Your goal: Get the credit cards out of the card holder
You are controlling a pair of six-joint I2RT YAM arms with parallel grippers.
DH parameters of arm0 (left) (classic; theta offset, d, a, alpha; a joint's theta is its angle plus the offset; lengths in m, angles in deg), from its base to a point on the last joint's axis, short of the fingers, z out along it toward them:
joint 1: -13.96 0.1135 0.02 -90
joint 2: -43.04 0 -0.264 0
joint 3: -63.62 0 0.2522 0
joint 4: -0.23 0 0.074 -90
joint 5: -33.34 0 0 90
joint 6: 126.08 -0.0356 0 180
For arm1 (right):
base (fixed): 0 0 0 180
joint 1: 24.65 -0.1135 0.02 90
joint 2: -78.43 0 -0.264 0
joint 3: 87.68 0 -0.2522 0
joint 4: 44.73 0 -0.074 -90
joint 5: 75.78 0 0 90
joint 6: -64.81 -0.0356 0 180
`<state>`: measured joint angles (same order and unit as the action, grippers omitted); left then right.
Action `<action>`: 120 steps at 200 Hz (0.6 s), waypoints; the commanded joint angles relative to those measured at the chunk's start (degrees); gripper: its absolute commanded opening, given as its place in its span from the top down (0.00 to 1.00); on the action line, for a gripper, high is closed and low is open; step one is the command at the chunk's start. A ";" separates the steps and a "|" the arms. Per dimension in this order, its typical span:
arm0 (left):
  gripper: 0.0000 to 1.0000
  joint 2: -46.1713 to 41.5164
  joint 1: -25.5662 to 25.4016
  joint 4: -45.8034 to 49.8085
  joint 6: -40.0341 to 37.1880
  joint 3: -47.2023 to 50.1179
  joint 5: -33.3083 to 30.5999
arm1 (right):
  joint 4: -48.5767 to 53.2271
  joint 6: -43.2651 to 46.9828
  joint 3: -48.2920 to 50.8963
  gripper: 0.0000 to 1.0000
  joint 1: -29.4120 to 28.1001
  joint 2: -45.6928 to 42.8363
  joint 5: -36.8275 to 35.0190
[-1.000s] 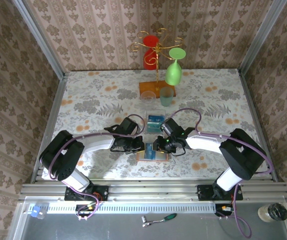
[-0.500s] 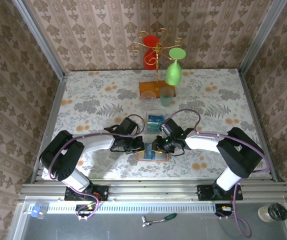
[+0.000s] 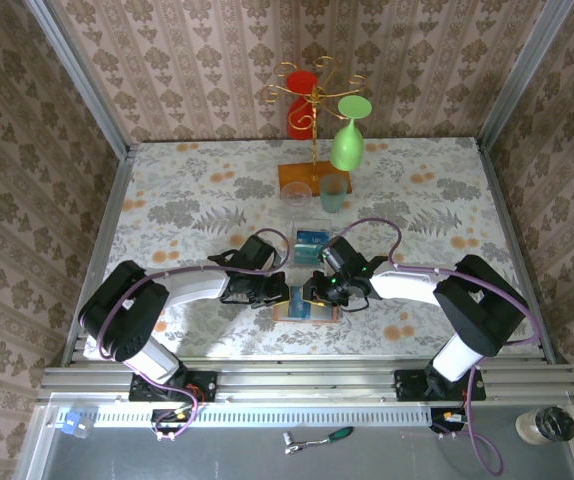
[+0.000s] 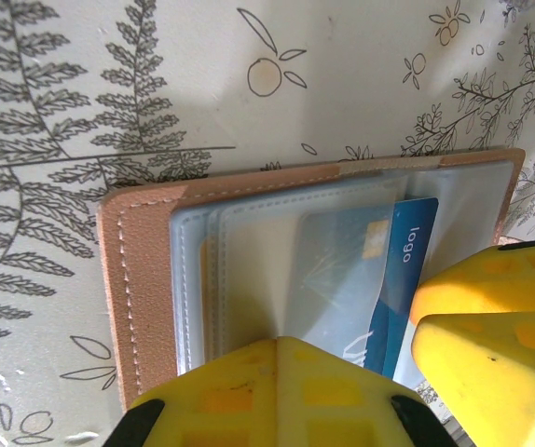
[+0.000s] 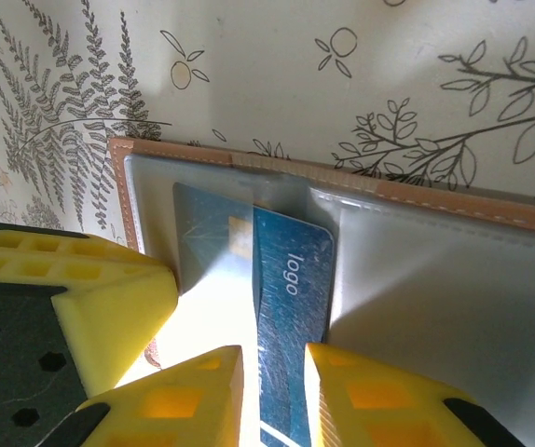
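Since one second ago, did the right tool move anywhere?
No. In the top view the right tool sits at the card holder's right side, same distance from the clear tray.

Card holder: tan leather-look outer, matt and finely grained, with pale stitching; inner pockets of clear, glossy plastic film. Credit card: smooth blue plastic with a slight sheen and pale printed lettering. Fingers: yellow moulded plastic, matt, with recessed square pattern; surface: smooth printed covering, faintly glossy.
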<state>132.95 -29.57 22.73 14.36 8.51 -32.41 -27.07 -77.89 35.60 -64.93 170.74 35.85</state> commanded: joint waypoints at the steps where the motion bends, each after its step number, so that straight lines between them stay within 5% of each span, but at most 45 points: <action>1: 1.00 0.18 -0.41 1.72 -0.51 1.23 -0.62 | 2.31 0.11 0.51 0.75 0.34 -1.21 -1.57; 120: 1.00 0.29 -0.39 1.88 -0.48 1.09 -0.52 | -3.41 -2.34 1.58 0.75 0.28 0.87 1.77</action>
<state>132.95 -29.57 22.73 14.36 8.51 -32.41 -28.49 -78.88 36.58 -64.88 170.83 36.11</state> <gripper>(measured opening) 0.050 0.254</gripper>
